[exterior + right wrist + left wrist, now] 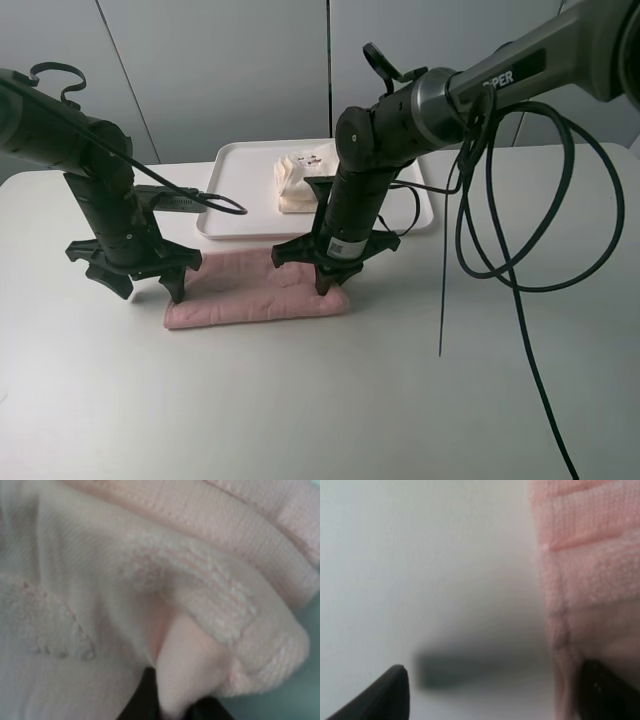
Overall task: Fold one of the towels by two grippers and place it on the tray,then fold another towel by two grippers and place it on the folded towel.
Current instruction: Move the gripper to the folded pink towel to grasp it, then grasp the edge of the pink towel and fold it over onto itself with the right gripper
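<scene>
Right gripper (323, 285) is closed on the pink towel (258, 292). It stands upright over the towel's right end. In the right wrist view a small raised fold of the pink cloth is pinched between the two dark jaws, and the rest of the towel spreads away from it in soft ridges.

Left gripper (152, 295) is wide open at the other end of the same towel and holds nothing. Its tips are down close to the table (330, 400). In the left wrist view one of its fingers (390, 690) is over the bare table surface, and the other one is at the towel's end edge. This view is blurred, so I cannot tell if that finger really touches the cloth.

The pink towel lies on the table as a long, narrow, thick strip, and it runs from one gripper to the other.

Just behind the towel is the tray (225, 190), flat on the table, white, with a low rim. In the tray lies the cream-white towel (295, 182), folded to a small thick packet. It sits at about the middle of the tray, and the right arm partly covers it. The left third of the tray is bare.
</scene>
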